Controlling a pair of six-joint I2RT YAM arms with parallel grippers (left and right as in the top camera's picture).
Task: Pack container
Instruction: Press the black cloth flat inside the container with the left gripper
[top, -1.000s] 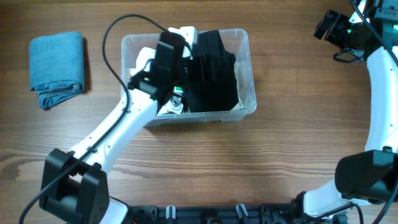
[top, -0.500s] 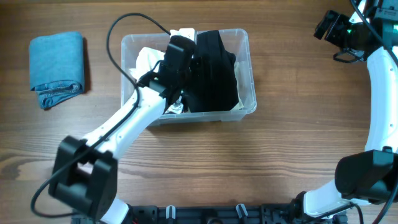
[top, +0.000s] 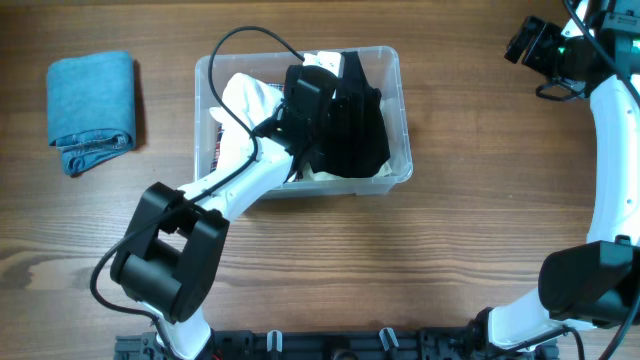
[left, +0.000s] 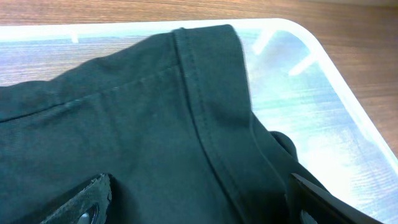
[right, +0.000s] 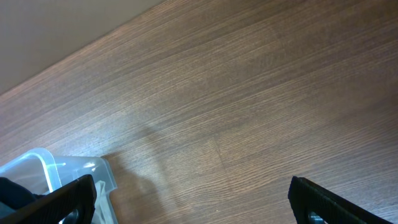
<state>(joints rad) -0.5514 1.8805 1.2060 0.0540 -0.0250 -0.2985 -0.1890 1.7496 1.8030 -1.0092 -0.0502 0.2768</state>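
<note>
Well off to the left of the left claw (left: 199, 202), a folded blue cloth (top: 92, 110) lies on the wooden surface (top: 480, 240), outside the bin. The container (top: 404, 120) sits directly beneath this claw, which hangs inside its rim. A white cloth (top: 245, 100) fills the part of the bin just left of the claw. A black garment (left: 155, 124) lies under and ahead of it, its stitched seam running away towards the far wall.

The left claw is released. Its jaws stand wide with one tip at each side of the wrist view, and no fold is pinched between them. I cannot tell whether the tips touch the fabric.

My judgement is that the bin is light and fairly stiff, though its clear walls look thin enough to flex and smooth enough to slip. The thick rim is the place to take hold, pinched across a long wall near the middle so the bin does not swing. The clothes inside are soft and will sag, so they suit a pinch on a bunched fold or seam.

Far to the right the right claw (right: 193, 199) hovers over bare wood, also released and carrying nothing. One corner of the bin is just ahead of its left tip.
</note>
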